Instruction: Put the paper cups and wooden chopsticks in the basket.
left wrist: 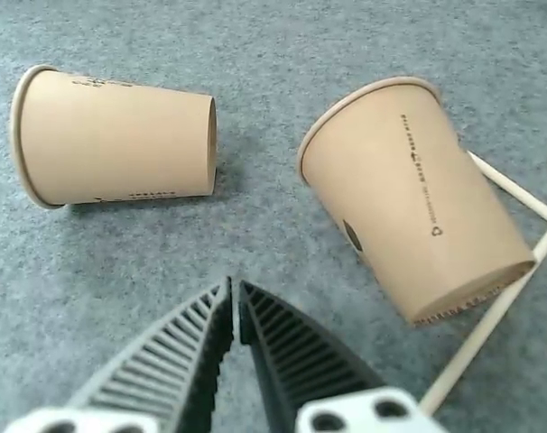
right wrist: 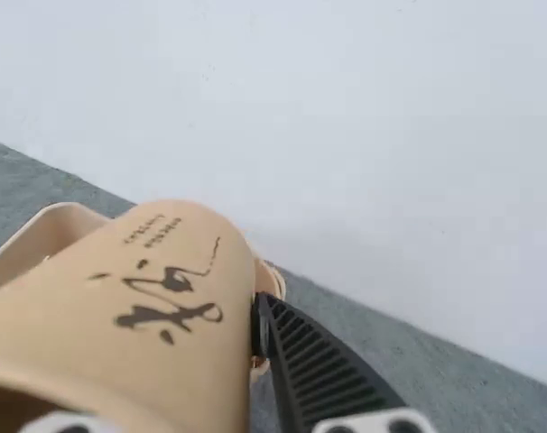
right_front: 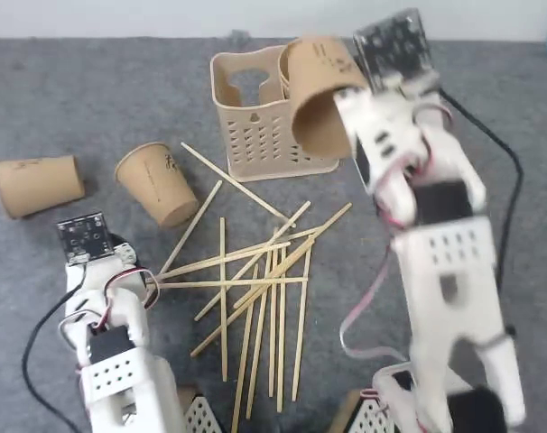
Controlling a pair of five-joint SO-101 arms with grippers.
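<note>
My right gripper [right_front: 346, 104] is shut on a paper cup [right_front: 320, 95], held tilted over the right side of the beige basket [right_front: 255, 135]. In the right wrist view the cup [right wrist: 129, 316] lies against the black finger [right wrist: 301, 361], with the basket rim [right wrist: 39, 234] behind it. Two more paper cups lie on their sides at the left, one [right_front: 37, 185] far left and one [right_front: 158, 183] nearer the middle. My left gripper [left wrist: 236, 302] is shut, empty, low above the carpet short of those cups [left wrist: 120, 135] [left wrist: 409, 198]. Several wooden chopsticks [right_front: 255, 280] lie scattered mid-table.
Grey carpet [right_front: 93, 99] covers the table. A pale wall [right wrist: 346, 108] rises behind the basket. Both arm bases stand at the near edge, with cables beside them.
</note>
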